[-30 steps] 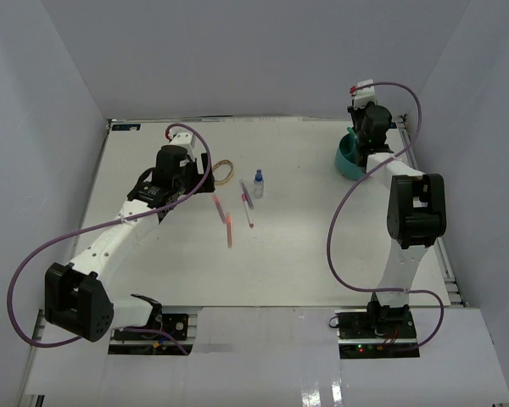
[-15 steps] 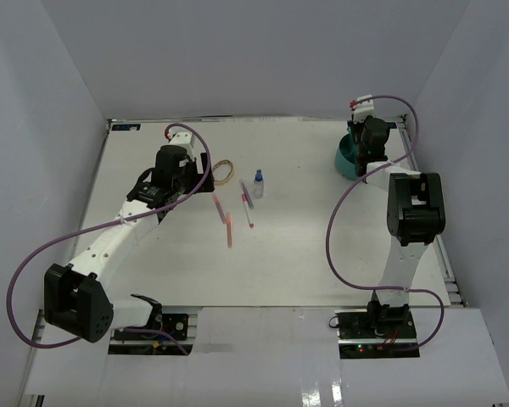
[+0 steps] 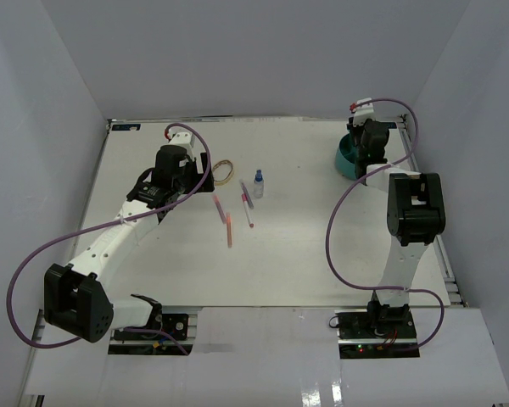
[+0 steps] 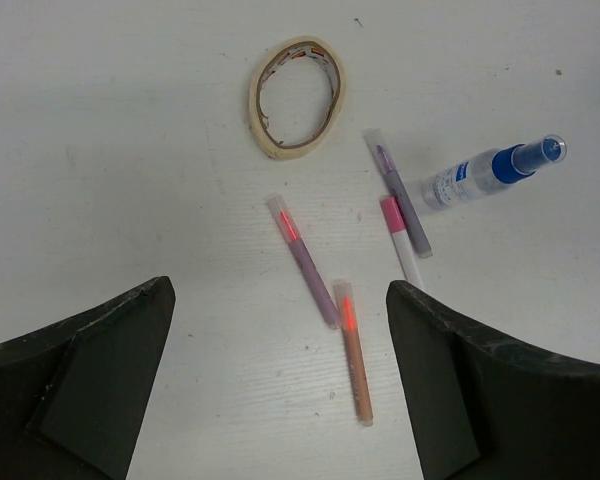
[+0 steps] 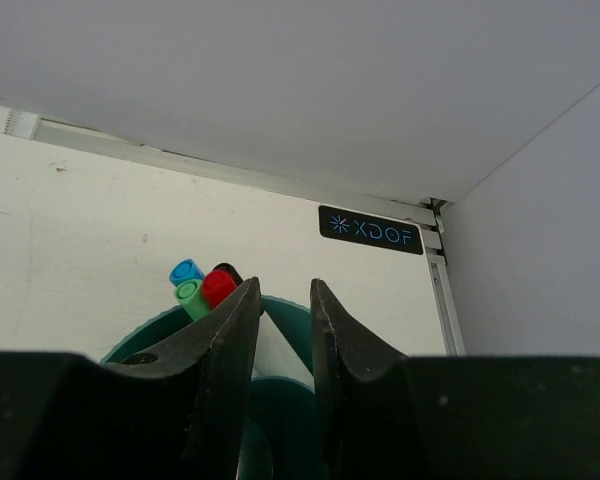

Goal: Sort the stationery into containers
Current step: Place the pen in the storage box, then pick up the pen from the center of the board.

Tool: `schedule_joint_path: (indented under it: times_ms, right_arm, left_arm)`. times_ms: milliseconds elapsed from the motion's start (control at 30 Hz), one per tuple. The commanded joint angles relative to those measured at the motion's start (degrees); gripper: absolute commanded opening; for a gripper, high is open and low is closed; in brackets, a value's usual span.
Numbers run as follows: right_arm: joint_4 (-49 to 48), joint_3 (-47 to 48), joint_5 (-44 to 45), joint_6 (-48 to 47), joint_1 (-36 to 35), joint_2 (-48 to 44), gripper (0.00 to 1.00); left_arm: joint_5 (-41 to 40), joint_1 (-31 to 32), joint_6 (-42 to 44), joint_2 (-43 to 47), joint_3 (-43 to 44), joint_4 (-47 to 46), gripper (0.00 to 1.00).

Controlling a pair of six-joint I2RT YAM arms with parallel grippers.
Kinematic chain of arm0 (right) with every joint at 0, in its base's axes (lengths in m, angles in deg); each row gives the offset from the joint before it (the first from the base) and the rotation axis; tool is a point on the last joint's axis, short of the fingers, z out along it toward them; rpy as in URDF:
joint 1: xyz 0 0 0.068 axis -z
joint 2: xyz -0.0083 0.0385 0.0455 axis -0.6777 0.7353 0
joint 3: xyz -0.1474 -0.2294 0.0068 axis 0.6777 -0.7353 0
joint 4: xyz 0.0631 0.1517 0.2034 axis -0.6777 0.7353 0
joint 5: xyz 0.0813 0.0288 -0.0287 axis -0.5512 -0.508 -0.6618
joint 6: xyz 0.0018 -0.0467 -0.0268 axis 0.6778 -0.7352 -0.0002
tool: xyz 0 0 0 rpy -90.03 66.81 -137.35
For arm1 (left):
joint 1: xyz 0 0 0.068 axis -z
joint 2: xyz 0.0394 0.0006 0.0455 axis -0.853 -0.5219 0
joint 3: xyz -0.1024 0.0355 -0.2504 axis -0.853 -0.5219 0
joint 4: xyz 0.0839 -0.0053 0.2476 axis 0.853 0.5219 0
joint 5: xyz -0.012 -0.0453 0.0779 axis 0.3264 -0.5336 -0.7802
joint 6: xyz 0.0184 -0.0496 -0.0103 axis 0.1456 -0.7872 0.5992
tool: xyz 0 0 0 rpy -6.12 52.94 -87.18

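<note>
A white counter (image 3: 305,246) with faint specks is closed in by plain grey walls (image 3: 254,51), with a black "XDOF" label (image 5: 370,229) at its far right corner, a metal rail (image 3: 446,263) along its right edge, and what may be a similar dark label (image 3: 128,126) at the far left corner.

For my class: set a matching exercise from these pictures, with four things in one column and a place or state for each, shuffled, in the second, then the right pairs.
Column A
1. tan loop
2. clear bottle
3. teal organiser
4. left gripper

Column B
a. holds pens with blue, green and red caps
b. open, over the loose pens
c. has a blue top, next to the purple pen
d. flat on the table, touching no pen

Pairs: 1-d, 2-c, 3-a, 4-b
</note>
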Motion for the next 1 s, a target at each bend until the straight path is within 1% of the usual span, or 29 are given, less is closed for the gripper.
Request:
schedule_joint_path:
  times_ms: [0, 67, 133, 333, 400, 433, 500, 533, 567, 600, 667, 700, 767, 800, 833, 900, 933, 967]
  right_arm:
    - [-1.6, -0.4, -0.8, 0.5, 0.2, -1.8, 0.34]
    - [-1.6, -0.9, -0.8, 0.6, 0.2, -2.5, 0.34]
    - [-1.5, -1.2, -1.1, 0.6, 0.2, -3.1, 0.43]
    - [1.6, -1.1, -2.6, 1.3, 0.2, -6.6, 0.45]
    - [2.8, -1.6, -2.7, 2.2, 0.2, -9.2, 0.51]
    - [3.3, -1.9, -3.2, 2.5, 0.2, -11.2, 0.56]
    - [6.2, -1.8, -3.8, 4.0, 0.2, -14.6, 0.64]
    - [7.3, -1.8, -3.8, 4.7, 0.2, -14.6, 0.66]
    - [8.5, -1.9, -4.1, 5.4, 0.1, -17.0, 0.67]
    - [11.0, -1.7, -4.2, 6.2, 0.2, -18.3, 0.71]
    - [14.5, -1.3, -4.3, 8.9, 0.1, -21.9, 0.73]
    - [17.9, -1.3, -4.3, 10.1, 0.1, -23.5, 0.74]
    - [21.5, -2.4, -4.2, 13.9, 0.0, -28.2, 0.76]
    - [24.9, -3.2, -4.0, 15.4, -0.1, -30.0, 0.76]
    - [26.3, -4.1, -3.7, 18.9, -0.1, -33.7, 0.76]
    - [29.7, -7.3, -4.1, 23.0, -0.2, -37.5, 0.77]
    - [33.7, -8.3, -4.8, 24.8, -0.3, -41.1, 0.77]
    - [35.3, -11.1, -5.5, 28.0, -0.4, -42.8, 0.78]
  left_arm:
    - [-0.8, -0.1, 0.4, 2.3, 0.0, -0.6, 0.98]
    - [-0.9, -0.1, 0.4, 2.3, 0.0, -0.6, 0.98]
    - [-0.8, -0.1, 0.3, 2.2, 0.0, -0.7, 0.98]
    - [-0.4, -0.1, 0.2, 2.4, 0.2, -0.6, 0.98]
    - [-0.2, -0.1, 0.1, 2.5, 0.2, -0.6, 0.98]
    - [-0.2, -0.1, 0.1, 2.5, 0.2, -0.6, 0.98]
    - [0.1, -0.1, -0.1, 2.6, 0.2, -0.6, 0.98]
    - [0.2, -0.1, -0.2, 2.7, 0.3, -0.5, 0.98]
    - [0.6, -0.1, -0.2, 2.6, 0.3, -0.4, 0.98]
    - [0.6, -0.1, -0.4, 2.7, 0.3, -0.4, 0.98]
    - [0.9, -0.1, -0.7, 2.8, 0.4, 0.1, 0.98]
    - [1.2, -0.1, -0.8, 2.8, 0.4, 0.1, 0.98]
    - [1.7, -0.1, -1.6, 2.4, 0.6, 0.7, 0.98]
    - [2.8, -0.1, -2.1, 1.5, 1.0, 1.2, 0.98]
    - [3.5, -0.1, -3.3, 0.8, 1.7, 1.9, 0.98]
    - [5.5, -0.1, -5.0, -0.7, 2.4, 3.7, 0.98]
    - [6.3, 0.0, -7.3, -2.4, 2.8, 4.5, 0.98]
    - [7.3, 0.1, -8.4, -3.2, 3.5, 5.9, 0.98]
